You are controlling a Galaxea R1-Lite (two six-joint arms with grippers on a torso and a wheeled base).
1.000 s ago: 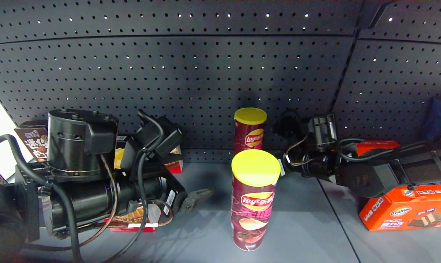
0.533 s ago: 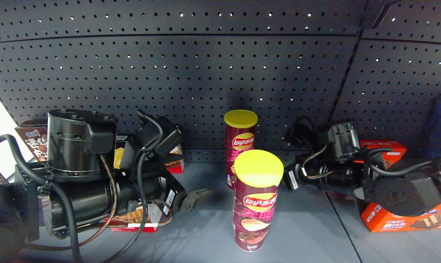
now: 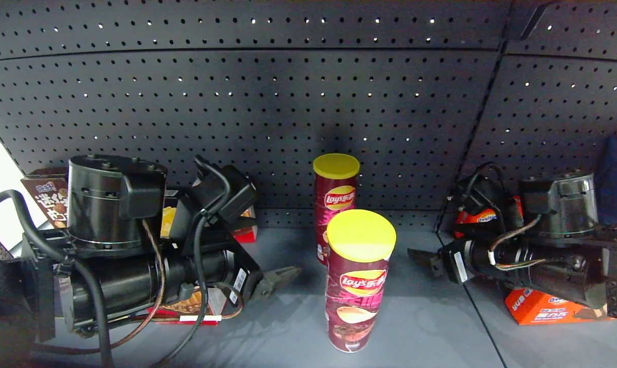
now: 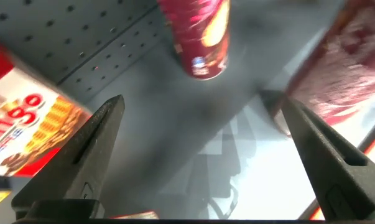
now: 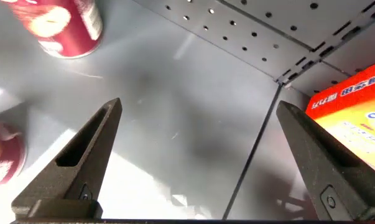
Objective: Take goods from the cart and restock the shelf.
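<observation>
Shelf (image 3: 431, 327) holds the front can (image 3: 359, 286) upright, with the rear can (image 3: 335, 204) just behind it. Left of the front can, the left gripper (image 3: 280, 278) hovers spread wide and empty. To its right, the right gripper (image 3: 420, 255) is equally open and empty, near the orange box (image 3: 538, 309).

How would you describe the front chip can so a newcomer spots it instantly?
Look at the dark perforated back panel above the grey shelf. At mid-shelf two upright maroon cylindrical cans with yellow lids stand one behind the other. Ours is the front can, farther from the panel than the rear can and partly covering it.
</observation>
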